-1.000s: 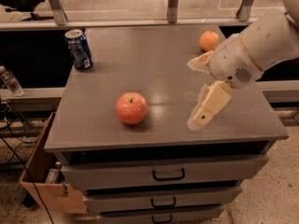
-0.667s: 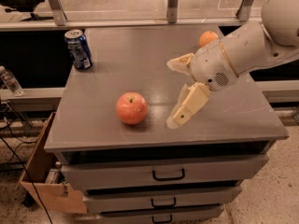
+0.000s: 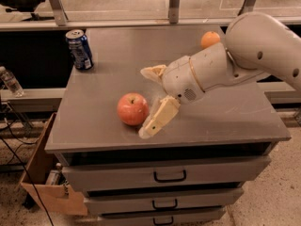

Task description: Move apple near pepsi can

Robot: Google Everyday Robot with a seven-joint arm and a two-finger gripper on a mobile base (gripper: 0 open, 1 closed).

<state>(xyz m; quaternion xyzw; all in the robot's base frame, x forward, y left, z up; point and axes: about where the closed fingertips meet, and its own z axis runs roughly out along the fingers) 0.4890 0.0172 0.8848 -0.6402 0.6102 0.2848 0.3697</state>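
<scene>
The reddish-pink apple (image 3: 132, 108) sits on the grey cabinet top (image 3: 113, 55), near its front left. The dark blue pepsi can (image 3: 79, 49) stands upright at the back left corner, well apart from the apple. My gripper (image 3: 146, 101) reaches in from the right, just right of the apple, with its fingers spread wide. One cream finger (image 3: 159, 118) lies beside the apple's right side near the front edge. The other finger (image 3: 153, 71) is behind and to the right of the apple. The gripper holds nothing.
A small orange fruit (image 3: 209, 39) sits at the back right, partly behind my arm (image 3: 244, 55). A clear plastic bottle (image 3: 10, 81) stands on a lower shelf at left. A cardboard box (image 3: 44, 182) stands on the floor by the drawers (image 3: 169, 175).
My gripper has moved left across the cabinet top toward the apple, from well to its right to right beside it. The apple and can have not moved.
</scene>
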